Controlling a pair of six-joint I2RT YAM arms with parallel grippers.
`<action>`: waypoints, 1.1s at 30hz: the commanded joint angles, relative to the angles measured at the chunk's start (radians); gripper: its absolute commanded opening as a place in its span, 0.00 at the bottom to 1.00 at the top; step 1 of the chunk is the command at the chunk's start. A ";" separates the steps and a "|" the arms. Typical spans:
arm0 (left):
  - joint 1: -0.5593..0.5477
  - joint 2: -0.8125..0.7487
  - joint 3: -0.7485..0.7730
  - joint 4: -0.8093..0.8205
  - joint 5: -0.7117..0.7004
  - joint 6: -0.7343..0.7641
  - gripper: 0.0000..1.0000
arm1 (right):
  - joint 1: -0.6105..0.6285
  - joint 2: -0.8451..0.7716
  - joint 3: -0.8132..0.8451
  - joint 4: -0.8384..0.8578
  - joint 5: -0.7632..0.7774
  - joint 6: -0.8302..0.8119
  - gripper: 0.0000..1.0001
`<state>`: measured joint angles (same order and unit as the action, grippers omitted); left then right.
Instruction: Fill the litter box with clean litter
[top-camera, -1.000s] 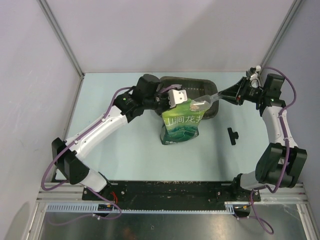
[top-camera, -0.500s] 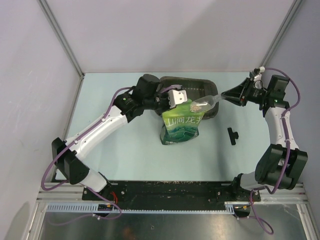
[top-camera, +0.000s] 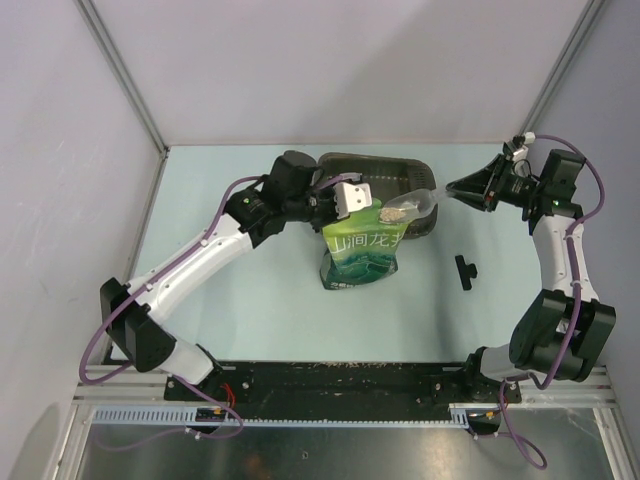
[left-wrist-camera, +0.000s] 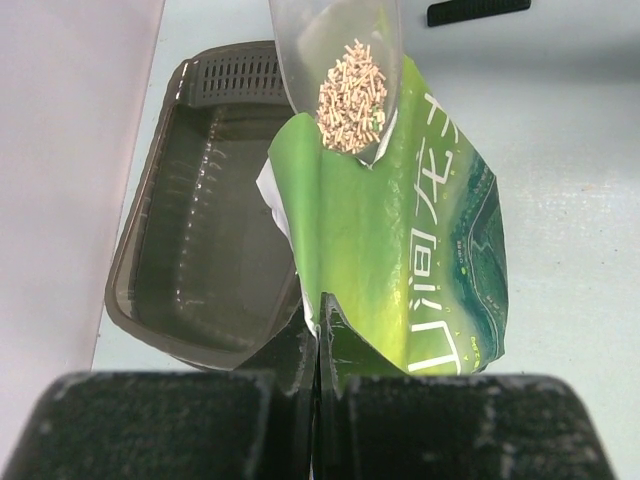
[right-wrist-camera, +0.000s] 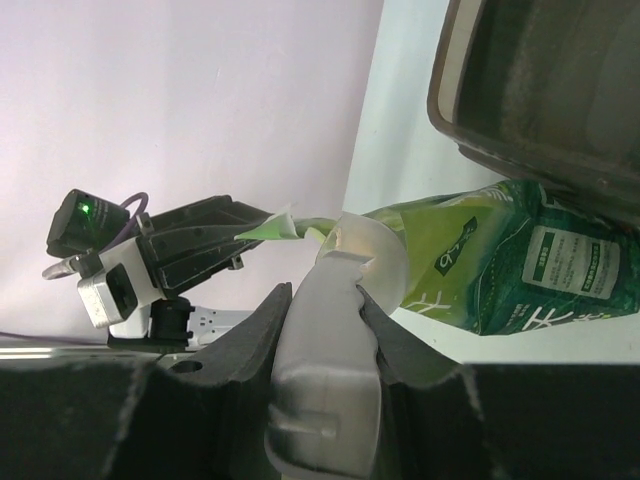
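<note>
Clean litter (left-wrist-camera: 350, 97) in scoop (left-wrist-camera: 300, 45): left-wrist view

The pouch (left-wrist-camera: 400, 270) is glossy, the scoop (left-wrist-camera: 320, 40) clear plastic, the litter box (left-wrist-camera: 205, 235) smooth plastic.

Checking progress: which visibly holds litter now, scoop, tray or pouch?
The clear scoop: tan litter sits in it. The litter box shows a bare floor; the green pouch hides its contents.
</note>
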<state>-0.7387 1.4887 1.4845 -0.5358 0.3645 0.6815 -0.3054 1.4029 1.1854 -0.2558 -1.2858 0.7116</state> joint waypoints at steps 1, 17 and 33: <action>0.001 -0.051 -0.006 0.033 -0.019 0.012 0.00 | -0.006 -0.002 0.017 0.033 -0.053 0.031 0.00; 0.009 -0.050 -0.012 0.034 -0.067 0.012 0.00 | -0.015 0.129 0.017 0.464 -0.110 0.392 0.00; 0.009 -0.002 0.000 0.034 -0.117 0.042 0.00 | -0.003 0.409 0.078 0.865 0.006 0.589 0.00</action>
<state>-0.7372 1.4887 1.4681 -0.5213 0.2913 0.6922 -0.3145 1.7226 1.1885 0.4770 -1.3499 1.2827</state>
